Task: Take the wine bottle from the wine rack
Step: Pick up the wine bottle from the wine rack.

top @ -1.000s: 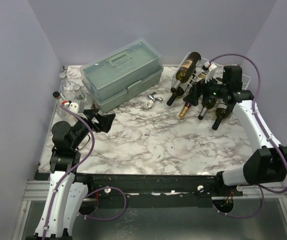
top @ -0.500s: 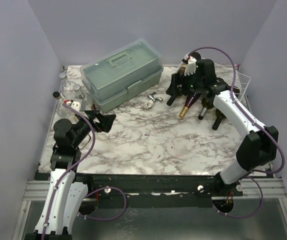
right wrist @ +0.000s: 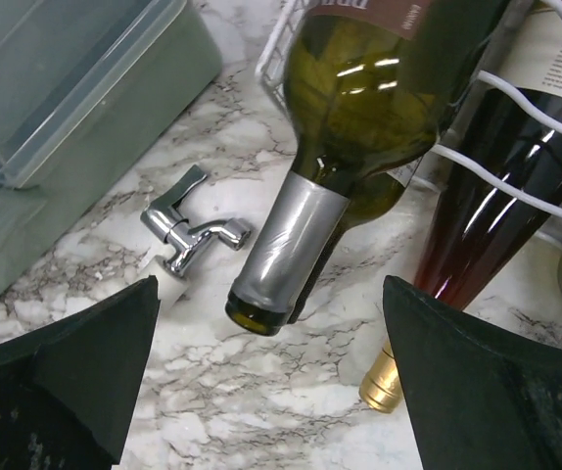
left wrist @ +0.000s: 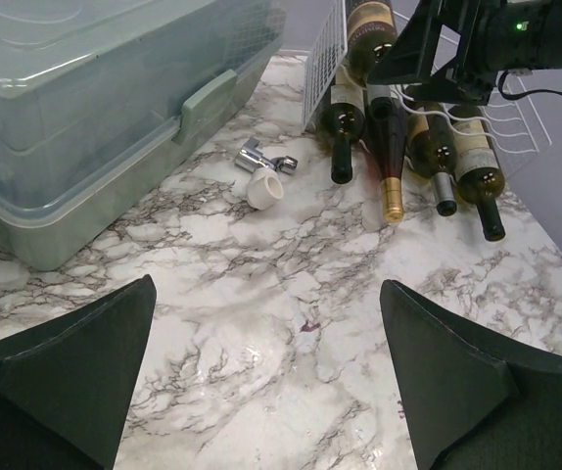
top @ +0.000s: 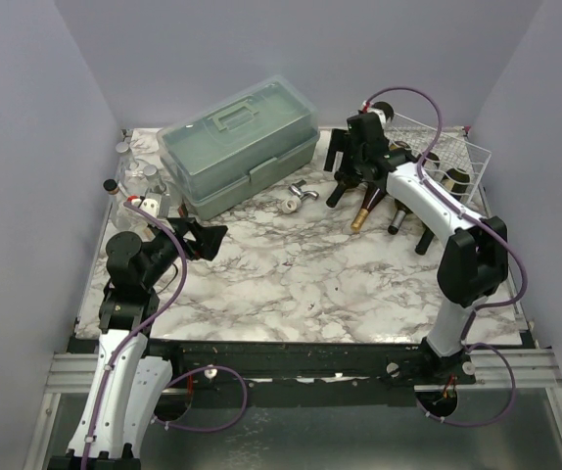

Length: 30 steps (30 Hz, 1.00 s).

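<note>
The white wire wine rack (top: 454, 149) stands at the back right with several bottles in it, necks pointing at me. The top wine bottle (right wrist: 359, 88) is green with a silver foil neck (right wrist: 286, 250) and tilts down out of the rack's left end; it also shows in the left wrist view (left wrist: 369, 24). My right gripper (right wrist: 271, 392) is open just in front of and above that neck, touching nothing. In the top view my right gripper (top: 345, 166) covers most of that bottle. My left gripper (left wrist: 266, 382) is open over bare marble at the left (top: 208, 235).
A pale green toolbox (top: 237, 142) sits at the back middle. A chrome tap fitting (right wrist: 188, 230) and a white ring (left wrist: 264, 188) lie between toolbox and rack. Lower bottles stick out onto the table, one with a gold cap (right wrist: 384, 377). Glass jars (top: 139, 176) stand far left.
My right arm has moved slightly left and down and turned, bringing the open gripper to the top bottle's neck. The left arm has not moved.
</note>
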Motion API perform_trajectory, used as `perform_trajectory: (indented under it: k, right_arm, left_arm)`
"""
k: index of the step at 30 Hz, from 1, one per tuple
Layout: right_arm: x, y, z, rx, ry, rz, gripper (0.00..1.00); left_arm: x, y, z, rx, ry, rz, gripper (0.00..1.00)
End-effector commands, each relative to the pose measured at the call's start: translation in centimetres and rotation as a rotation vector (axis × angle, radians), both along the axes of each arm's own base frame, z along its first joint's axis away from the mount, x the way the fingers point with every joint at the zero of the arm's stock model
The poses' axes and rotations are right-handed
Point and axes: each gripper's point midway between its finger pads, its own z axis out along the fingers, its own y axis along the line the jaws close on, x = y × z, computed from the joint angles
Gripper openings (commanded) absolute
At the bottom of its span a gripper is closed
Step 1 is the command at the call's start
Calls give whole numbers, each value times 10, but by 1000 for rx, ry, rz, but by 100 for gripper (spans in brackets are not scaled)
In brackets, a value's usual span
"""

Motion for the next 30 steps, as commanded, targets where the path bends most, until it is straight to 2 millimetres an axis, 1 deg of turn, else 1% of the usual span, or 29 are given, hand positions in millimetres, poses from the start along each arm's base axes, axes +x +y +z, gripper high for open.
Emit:
perform_trajectory:
  k: [1, 3, 6, 10, 14, 17, 23, 30]
  right_arm:
    - [10, -9, 5, 74, -23, -173, 98]
    - [13, -11, 1, 98, -26, -214, 97]
    - [17, -13, -8, 102, -13, -263, 89]
    - [22, -12, -17, 78, 29, -285, 81]
    - [26, -10, -20, 90, 39, -298, 75]
    - [28, -12, -26, 79, 48, -320, 70]
    - [32, -13, -38, 69, 68, -345, 65]
    - [41, -14, -45, 82, 88, -362, 61]
  left_arm:
    - [-1, 1, 12, 12, -33, 2, 99]
    - [-1, 2, 12, 12, -30, 2, 99]
    - [-1, 2, 12, 12, -30, 1, 99]
    - [-1, 2, 12, 16, -32, 2, 99]
    - [0, 2, 11, 19, -28, 5, 99]
    - [0, 3, 10, 20, -26, 7, 99]
    - [1, 3, 9, 22, -23, 8, 99]
    - [1, 3, 8, 26, -18, 8, 99]
